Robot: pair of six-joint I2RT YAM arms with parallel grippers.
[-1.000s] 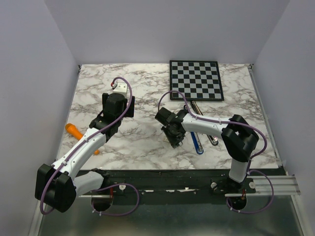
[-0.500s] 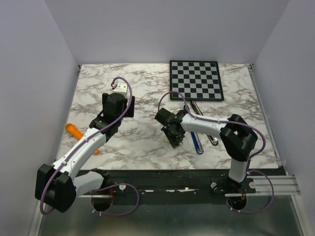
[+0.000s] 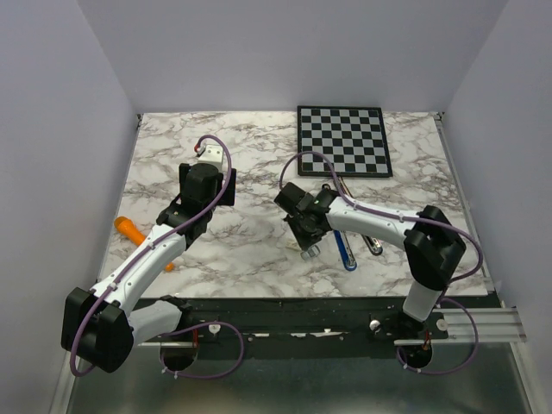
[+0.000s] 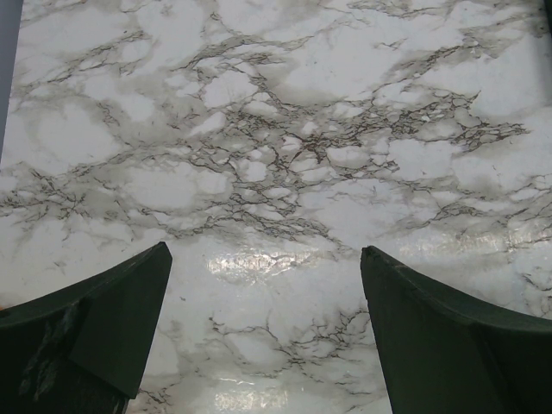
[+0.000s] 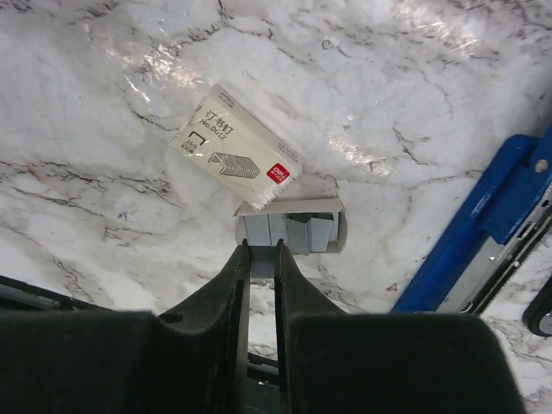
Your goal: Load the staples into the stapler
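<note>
Jaws of the right gripper are drawn in to a narrow slit, with the grey near end of the staples between the tips. The grip appears made; its firmness cannot be confirmed. The staples lie in a small white tray on the marble table, directly ahead of the fingers.

Step in hand, as judged: picking a block of staples out of the tray. Next move calls for:
- a straight lift, so the block clears the tray wall without dragging the tray;
- a carry to the right, to the blue stapler, which lies near the tray but apart from it;
- alignment of the block with the silver rail along the stapler body. Whether the magazine is open cannot be told.

Markings: the white box sleeve, touching the tray's far edge, carries the characters 订书钉, "No.0012", a drawing of a staple strip, and a red logo that appears to read "deli". Finer print is too small to read.

Left gripper: spread wide, holding nothing, over bare marble, well apart from the work.
</note>
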